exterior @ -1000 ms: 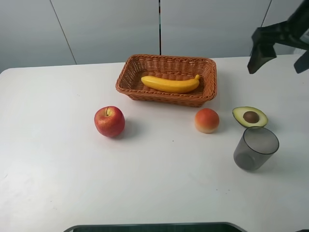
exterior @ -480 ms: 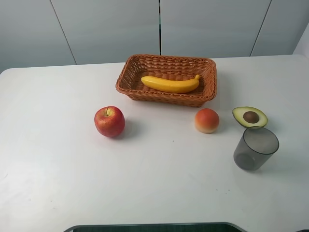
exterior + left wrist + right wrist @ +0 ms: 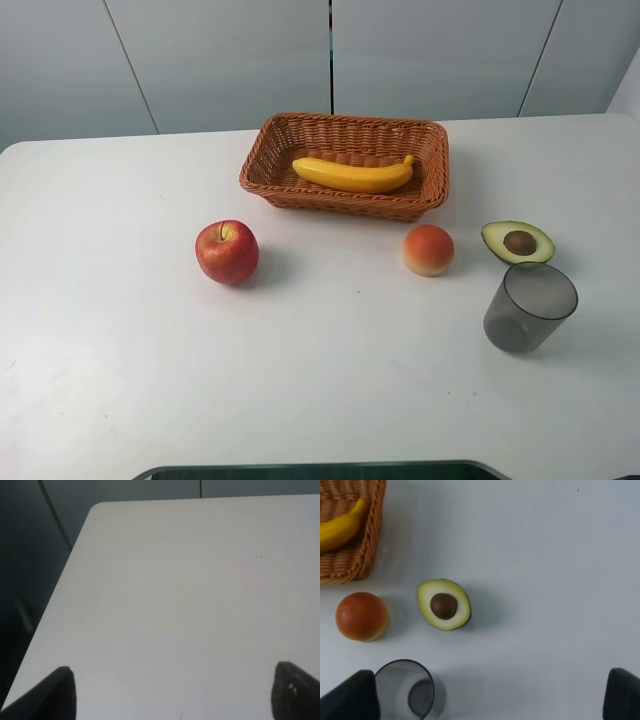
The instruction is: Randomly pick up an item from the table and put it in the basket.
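your banana [image 3: 354, 174] lies in the wicker basket [image 3: 300, 190] at 12 o'clock; both grippers [image 3: 170, 690] [image 3: 490, 695] are spread, grasping nothing.

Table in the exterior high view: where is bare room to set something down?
The table is bare left of the apple and along the near edge. It is crowded on the right among peach, avocado half and cup.

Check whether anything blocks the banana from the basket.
Nothing does: the banana already lies inside the basket. The peach, avocado half, cup and apple sit on the table, apart from the basket. Both claws are open and empty.
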Tool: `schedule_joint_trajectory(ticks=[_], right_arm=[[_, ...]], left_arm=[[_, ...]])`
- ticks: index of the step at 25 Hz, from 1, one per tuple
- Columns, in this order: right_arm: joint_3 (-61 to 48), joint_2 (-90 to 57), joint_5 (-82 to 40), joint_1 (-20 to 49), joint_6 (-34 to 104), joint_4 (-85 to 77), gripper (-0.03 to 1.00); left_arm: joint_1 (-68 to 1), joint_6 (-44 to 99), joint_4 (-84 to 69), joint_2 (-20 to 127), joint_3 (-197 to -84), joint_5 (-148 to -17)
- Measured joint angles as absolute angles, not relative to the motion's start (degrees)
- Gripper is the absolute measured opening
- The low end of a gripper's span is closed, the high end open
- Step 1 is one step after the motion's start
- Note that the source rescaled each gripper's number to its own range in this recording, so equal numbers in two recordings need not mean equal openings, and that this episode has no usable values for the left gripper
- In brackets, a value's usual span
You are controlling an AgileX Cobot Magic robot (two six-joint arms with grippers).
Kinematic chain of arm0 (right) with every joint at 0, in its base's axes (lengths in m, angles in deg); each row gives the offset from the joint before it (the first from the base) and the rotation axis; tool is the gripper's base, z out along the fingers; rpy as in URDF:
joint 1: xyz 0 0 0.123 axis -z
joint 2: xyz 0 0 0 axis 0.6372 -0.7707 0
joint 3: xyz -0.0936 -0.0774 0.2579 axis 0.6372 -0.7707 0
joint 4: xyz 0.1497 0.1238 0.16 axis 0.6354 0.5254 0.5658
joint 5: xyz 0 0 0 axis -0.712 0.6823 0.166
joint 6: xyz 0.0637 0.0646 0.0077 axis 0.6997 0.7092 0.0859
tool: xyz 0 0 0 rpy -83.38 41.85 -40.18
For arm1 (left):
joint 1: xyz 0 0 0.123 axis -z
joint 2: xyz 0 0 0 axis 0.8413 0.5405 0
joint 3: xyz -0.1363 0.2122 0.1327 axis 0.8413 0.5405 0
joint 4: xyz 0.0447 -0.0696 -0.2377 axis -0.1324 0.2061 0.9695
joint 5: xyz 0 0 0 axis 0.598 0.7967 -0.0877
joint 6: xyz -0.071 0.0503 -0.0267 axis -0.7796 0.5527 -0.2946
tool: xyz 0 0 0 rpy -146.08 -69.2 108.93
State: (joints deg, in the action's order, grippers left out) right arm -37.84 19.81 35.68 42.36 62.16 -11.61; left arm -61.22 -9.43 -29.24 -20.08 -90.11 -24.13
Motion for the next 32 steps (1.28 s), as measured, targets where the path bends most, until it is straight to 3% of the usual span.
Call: schedule_joint_trajectory(ticks=[21,32], right_arm=[[-55.0,49.2,29.2,42.4,56.6,-7.3,0.94],[-57.0,56.4,31.8,42.4,54.1,-6.5,0.94]], left_arm=[[-61.2,-9.4,-29.2,-20.1,-90.1,-24.1],[-61.2,-9.4,-29.2,-20.1,-90.1,-24.1]])
